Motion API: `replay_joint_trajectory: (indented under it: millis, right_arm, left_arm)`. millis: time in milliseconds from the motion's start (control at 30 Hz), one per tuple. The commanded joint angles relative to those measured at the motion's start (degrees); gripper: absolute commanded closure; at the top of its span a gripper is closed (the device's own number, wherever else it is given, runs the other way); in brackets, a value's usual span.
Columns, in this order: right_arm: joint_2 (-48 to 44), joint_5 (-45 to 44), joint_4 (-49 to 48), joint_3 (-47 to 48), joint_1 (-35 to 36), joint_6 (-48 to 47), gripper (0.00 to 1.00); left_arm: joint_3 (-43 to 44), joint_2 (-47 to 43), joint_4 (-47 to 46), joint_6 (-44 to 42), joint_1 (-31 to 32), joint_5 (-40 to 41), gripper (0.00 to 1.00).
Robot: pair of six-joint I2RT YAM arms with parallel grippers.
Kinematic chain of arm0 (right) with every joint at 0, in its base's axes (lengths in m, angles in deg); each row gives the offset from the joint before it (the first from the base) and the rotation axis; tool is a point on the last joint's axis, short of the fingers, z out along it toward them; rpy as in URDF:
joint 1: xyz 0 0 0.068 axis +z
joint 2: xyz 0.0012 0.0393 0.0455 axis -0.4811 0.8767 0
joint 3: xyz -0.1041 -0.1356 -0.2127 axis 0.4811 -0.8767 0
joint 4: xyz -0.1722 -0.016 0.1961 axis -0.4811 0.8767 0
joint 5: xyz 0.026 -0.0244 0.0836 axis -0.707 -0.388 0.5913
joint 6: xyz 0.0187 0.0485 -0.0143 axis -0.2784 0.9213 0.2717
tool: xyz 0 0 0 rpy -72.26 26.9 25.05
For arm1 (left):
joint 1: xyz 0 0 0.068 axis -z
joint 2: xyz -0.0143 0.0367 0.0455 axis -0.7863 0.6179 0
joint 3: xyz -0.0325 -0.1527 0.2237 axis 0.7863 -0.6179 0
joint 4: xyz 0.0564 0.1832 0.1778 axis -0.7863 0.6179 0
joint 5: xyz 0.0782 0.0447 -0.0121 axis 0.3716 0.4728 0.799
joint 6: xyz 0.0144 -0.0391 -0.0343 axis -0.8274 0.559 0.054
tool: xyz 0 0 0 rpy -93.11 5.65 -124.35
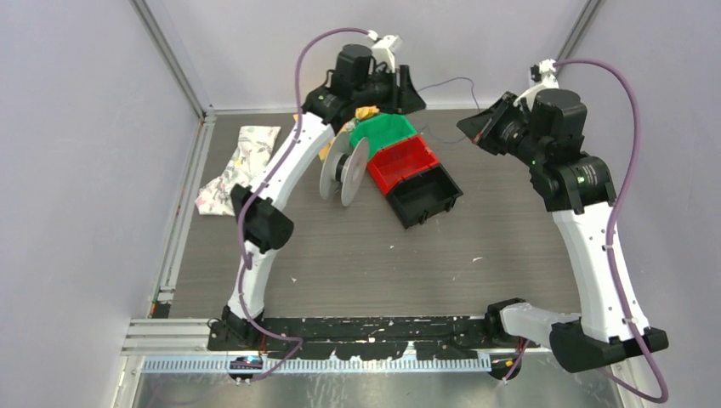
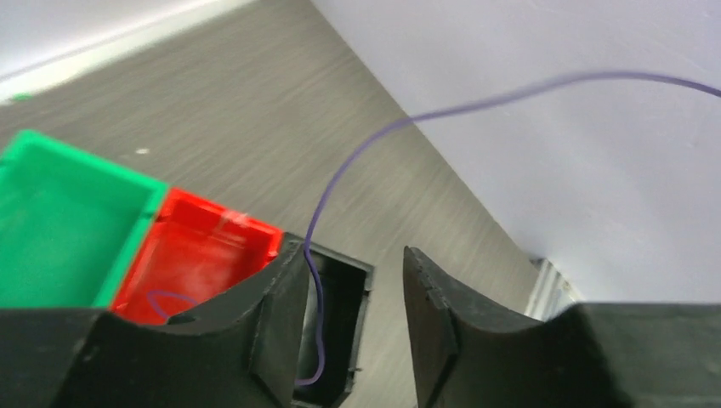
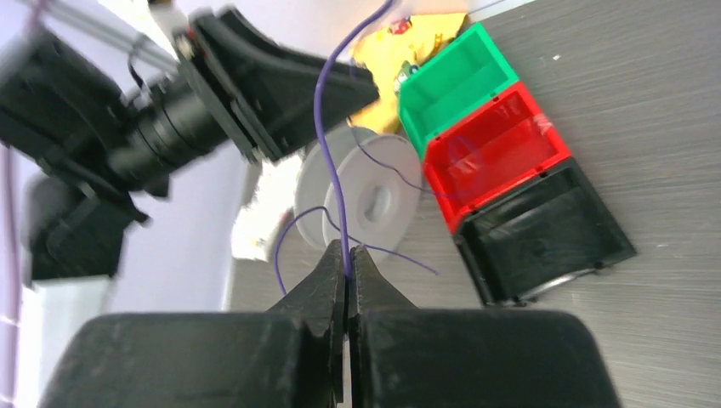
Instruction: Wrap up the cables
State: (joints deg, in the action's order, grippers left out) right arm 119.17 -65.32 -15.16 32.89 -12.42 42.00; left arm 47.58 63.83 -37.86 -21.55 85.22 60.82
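Purple thread-thin wire (image 3: 327, 127) hangs in the air between my two arms, above the row of green, red and black plastic bins (image 3: 510, 136). My right gripper (image 3: 349, 252) is pinched tight on it. The left gripper (image 2: 353, 253) stands parted, with the strand brushing one inner face. Loose loops trail by the white plastic spool (image 3: 374, 200). I judge it feather-light, limp and slippery, prone to kinking, so I'd pinch it firmly at the fingertips, close to the spool.

A green plastic bin (image 1: 387, 133), a red plastic bin (image 1: 410, 161) and a black plastic bin (image 1: 425, 194) touch in a diagonal row; a white two-disc spool (image 1: 344, 170) stands just beside them.
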Motion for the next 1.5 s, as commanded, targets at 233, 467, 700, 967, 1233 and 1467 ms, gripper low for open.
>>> replay_joint_trajectory:
  millis: [233, 467, 700, 967, 1233, 1467]
  right_arm:
    - [0.02, 13.92, -16.94, -8.99, -9.88, 22.67, 1.00]
    - [0.74, 15.74, -23.19, -11.43, -10.32, 28.02, 1.00]
    - [3.22, 20.44, -33.60, -15.05, -10.13, 35.97, 0.99]
    - [7.47, 19.38, -42.15, -15.46, -5.24, 36.22, 1.00]
    - [20.38, 26.04, -63.02, -12.98, 3.51, 38.51, 0.99]
    - [30.47, 29.69, -72.53, -7.53, 8.17, 40.91, 1.00]
  left_arm:
    - [-8.91, -11.86, -5.98, 2.61, -1.14, -3.85, 0.27]
    - [-15.99, -20.51, -0.47, -1.39, -6.00, 1.70, 0.24]
    - [-31.47, -31.23, -3.64, -5.36, -7.21, 1.85, 0.23]
    - [-41.01, -38.77, 3.15, -5.07, -13.67, 12.11, 0.22]
    - [-55.23, -44.63, -1.02, -0.45, -19.13, 8.83, 0.23]
    - [-60.75, -45.87, -2.44, 1.24, -20.28, 8.62, 0.23]
